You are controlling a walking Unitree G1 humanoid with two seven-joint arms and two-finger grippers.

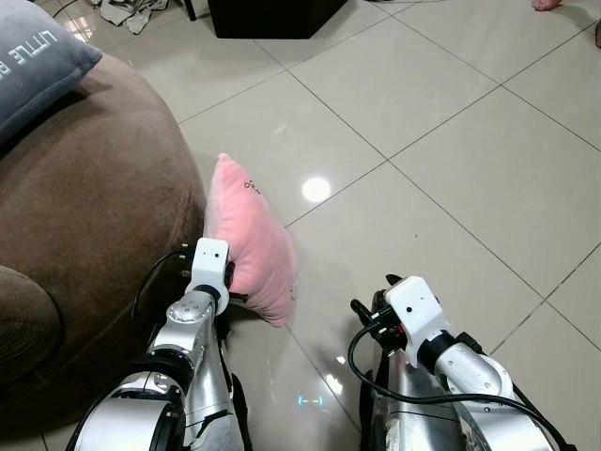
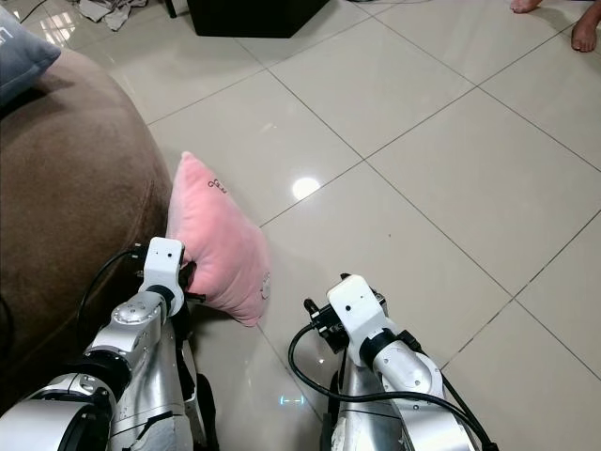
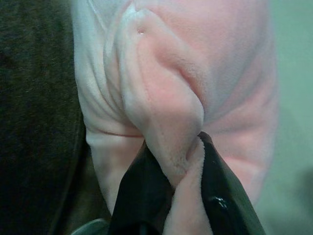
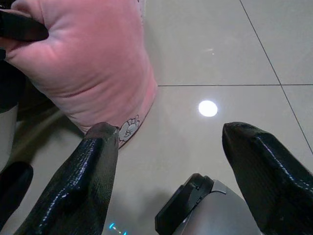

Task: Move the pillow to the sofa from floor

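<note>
A pink plush pillow (image 1: 248, 239) stands on edge on the tiled floor, leaning against the rounded front of the brown sofa (image 1: 84, 216). My left gripper (image 3: 177, 169) is shut on a pinched fold of the pillow (image 3: 166, 112), at the pillow's lower near side close to the sofa. My right gripper (image 4: 171, 147) is open, low over the floor just right of the pillow (image 4: 93, 63), with nothing between its fingers (image 4: 88, 176). A small cartoon rabbit sits at the pillow's lower corner.
A grey cushion (image 1: 38, 56) with white lettering lies on the sofa at the far left. A dark cabinet (image 1: 272, 17) and crumpled cloth (image 1: 131, 11) stand at the back. A person's feet (image 2: 554, 9) show at the far right. Glossy tiles (image 1: 451, 150) stretch ahead.
</note>
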